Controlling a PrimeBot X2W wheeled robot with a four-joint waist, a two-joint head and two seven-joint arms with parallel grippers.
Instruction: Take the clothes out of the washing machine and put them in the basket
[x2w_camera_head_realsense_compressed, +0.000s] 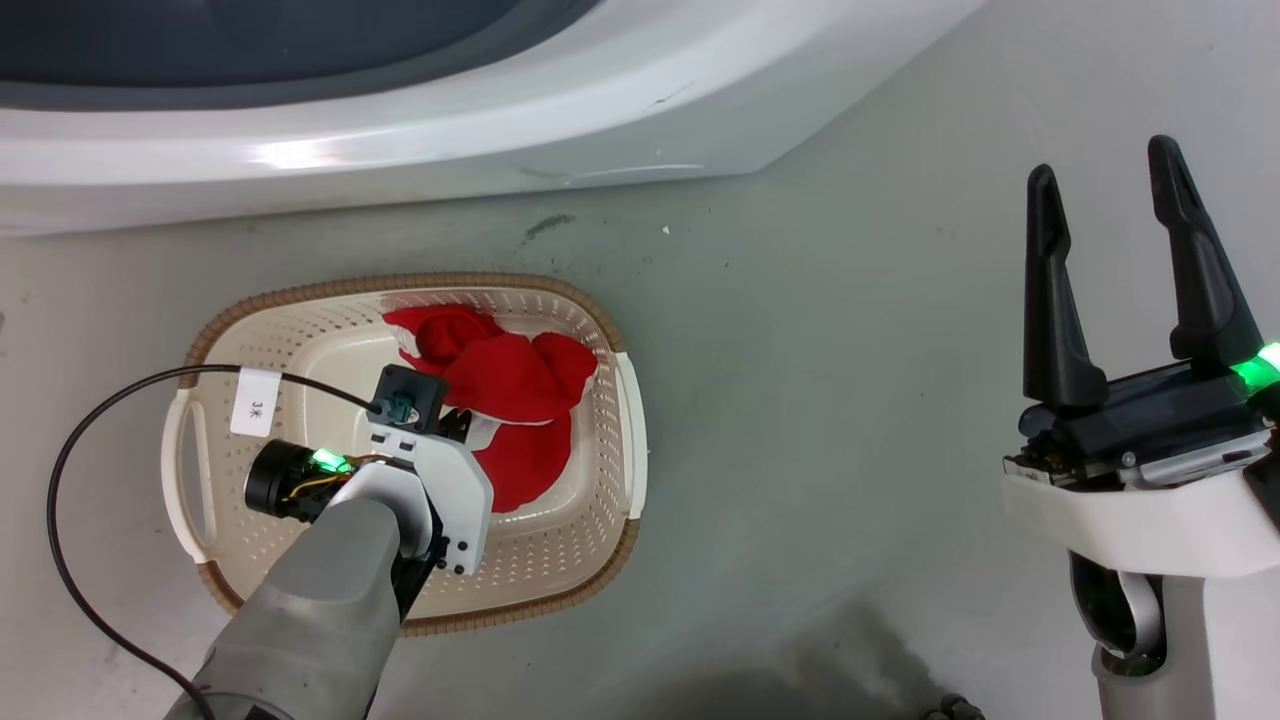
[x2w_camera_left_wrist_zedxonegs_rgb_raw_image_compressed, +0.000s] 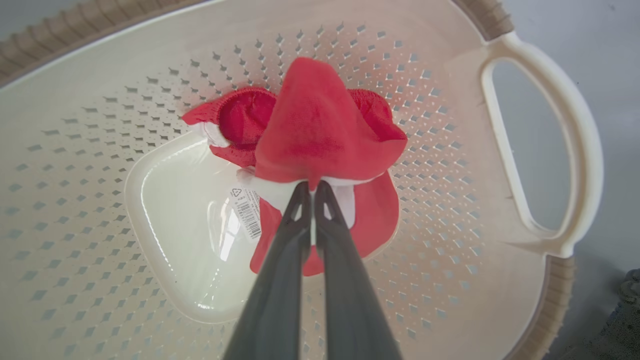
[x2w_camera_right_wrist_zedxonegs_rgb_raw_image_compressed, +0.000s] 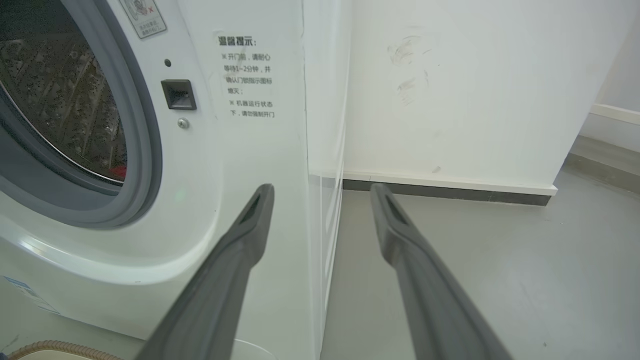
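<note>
Red fabric with a white panel, the clothes (x2w_camera_left_wrist_zedxonegs_rgb_raw_image_compressed: 320, 130), lies bunched on the floor of the basket (x2w_camera_head_realsense_compressed: 420, 283), toward the side nearer the washing machine (x2w_camera_head_realsense_compressed: 500, 130) and partly up the perforated wall, just beside the label sticker (x2w_camera_left_wrist_zedxonegs_rgb_raw_image_compressed: 247, 210) on the base. The step in hand looks like the release. To do it well, the left gripper (x2w_camera_left_wrist_zedxonegs_rgb_raw_image_compressed: 312, 187) should part its fingers while it is low inside the basket, so the garment drops onto the base and does not drape over the brown rim. It should then lift straight up and clear, since the soft cloth could catch on a fingertip and be dragged out again. The left wrist view shows this gripper's two dark fingers pinched almost together. A fold of the garment is caught at their tips and the red cloth billows out beyond them, so it reads as clamped on the clothes and touching nothing else. The right gripper (x2w_camera_head_realsense_compressed: 1103, 160) holds nothing, its fingers spread wide over the bare grey floor (x2w_camera_head_realsense_compressed: 850, 400), well apart from the basket and pointing toward the machine's front. A small patch of red shows at the lower edge of the steel drum (x2w_camera_right_wrist_zedxonegs_rgb_raw_image_compressed: 60, 100), which suggests more laundry is waiting there.
</note>
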